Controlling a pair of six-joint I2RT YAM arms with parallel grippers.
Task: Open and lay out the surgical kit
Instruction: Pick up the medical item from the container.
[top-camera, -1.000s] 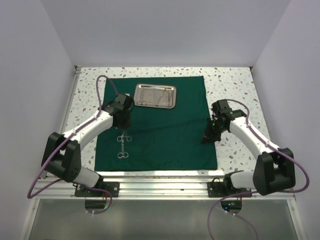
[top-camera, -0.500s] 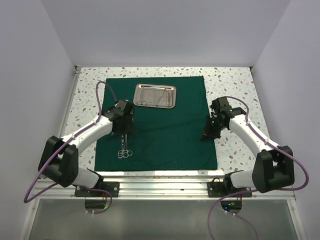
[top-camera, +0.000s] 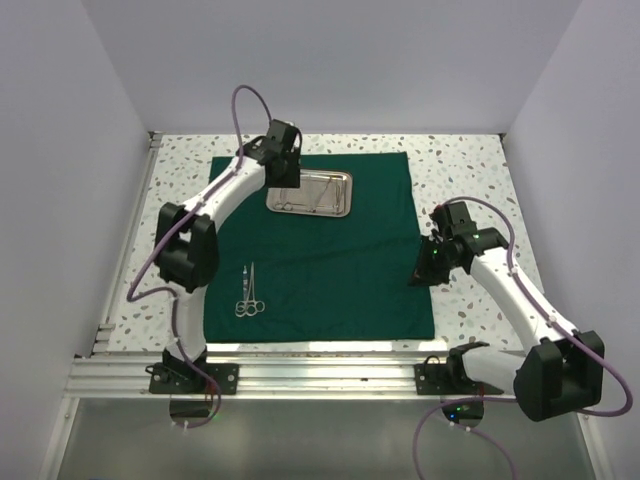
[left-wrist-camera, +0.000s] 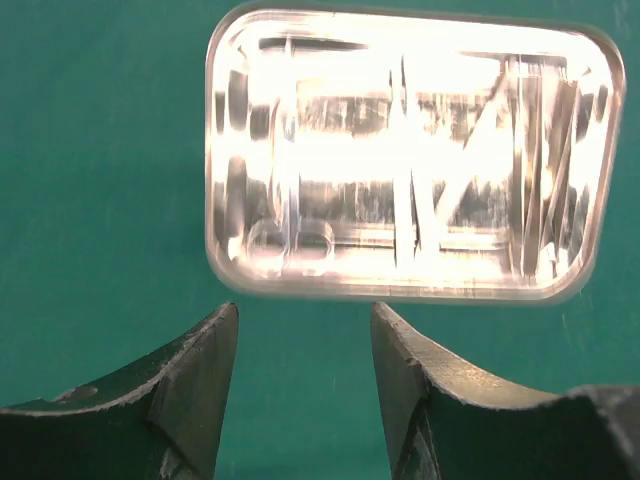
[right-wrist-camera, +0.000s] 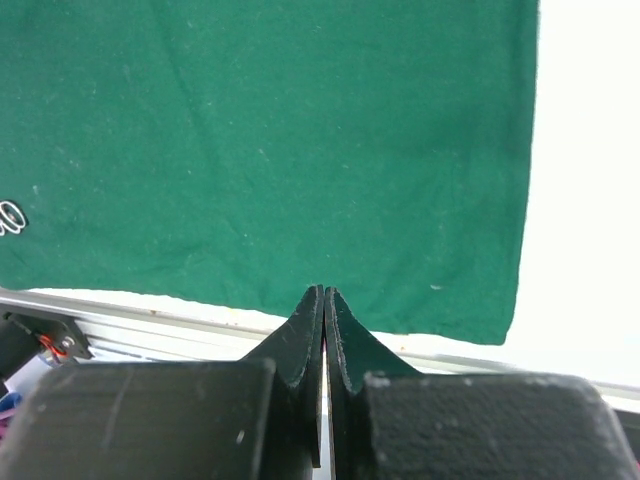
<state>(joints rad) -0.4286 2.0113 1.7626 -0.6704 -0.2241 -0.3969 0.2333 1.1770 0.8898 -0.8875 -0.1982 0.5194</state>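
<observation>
Left wrist view: the left gripper (left-wrist-camera: 303, 322) is held parted and empty just short of the steel tray (left-wrist-camera: 213, 150), presumably so an instrument inside can be taken. A ring-handled instrument (top-camera: 250, 290) is already laid on the green cloth (top-camera: 330, 270). The right gripper (right-wrist-camera: 323, 296) is held clenched and empty at the cloth's right edge.

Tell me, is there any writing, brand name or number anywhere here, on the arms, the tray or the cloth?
None: no word, number or sign can be read in any view.
The green cloth is plain.
The steel tray shows only instruments, glare and reflections.
The left arm and the right arm show no label large enough to read.
</observation>
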